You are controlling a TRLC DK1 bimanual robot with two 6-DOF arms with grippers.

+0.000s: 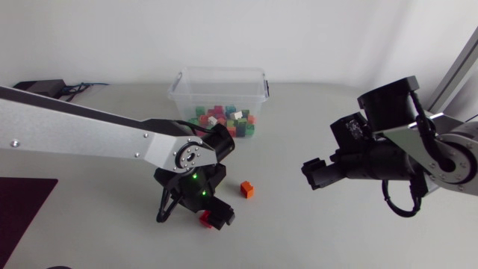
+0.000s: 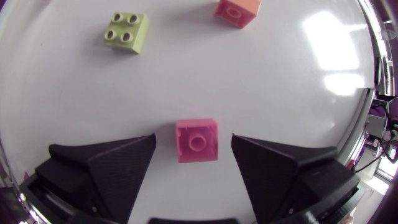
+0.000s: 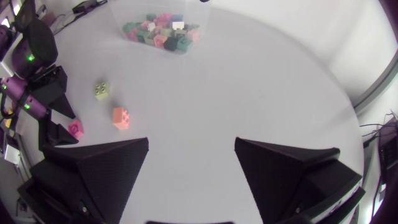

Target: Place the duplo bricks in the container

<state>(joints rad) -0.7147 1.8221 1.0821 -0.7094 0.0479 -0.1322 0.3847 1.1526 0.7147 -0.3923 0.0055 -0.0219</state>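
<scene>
Left arm (image 1: 89, 131) enters from 9 o'clock, its long silver link sloping across the table (image 1: 336, 239) toward the middle. The wrist bends straight down. A green light (image 1: 196, 177) glows on the black joint.

Left claw (image 1: 210, 218) is low over the tabletop, pointing down. In the wrist view the left claw (image 2: 193, 138) stands wide open, one broad black finger on each side of the pink brick (image 2: 197, 140). The brick lies flat between them, hollow underside up, with bare table showing on both sides. Neither finger touches it, so the claw holds nothing.

Seen from the claw, a green brick (image 2: 126, 32) lies ahead at 11 o'clock and an orange brick (image 2: 237, 9) at 1 o'clock, both well apart from the pink one.

From above, the orange brick (image 1: 247, 190) sits at 2 o'clock of the left claw. The clear container (image 1: 179, 93) stands at 12 o'clock near the table's far edge, with many mixed bricks (image 1: 224, 119) already inside.

Right arm (image 1: 418, 149) comes in from 3 o'clock with its forearm level. Right claw (image 1: 310, 172) hangs in the air, well apart from the orange brick, at its 3 o'clock. Its wrist view shows the right claw (image 3: 191, 142) spread wide with only table between the fingers.
</scene>
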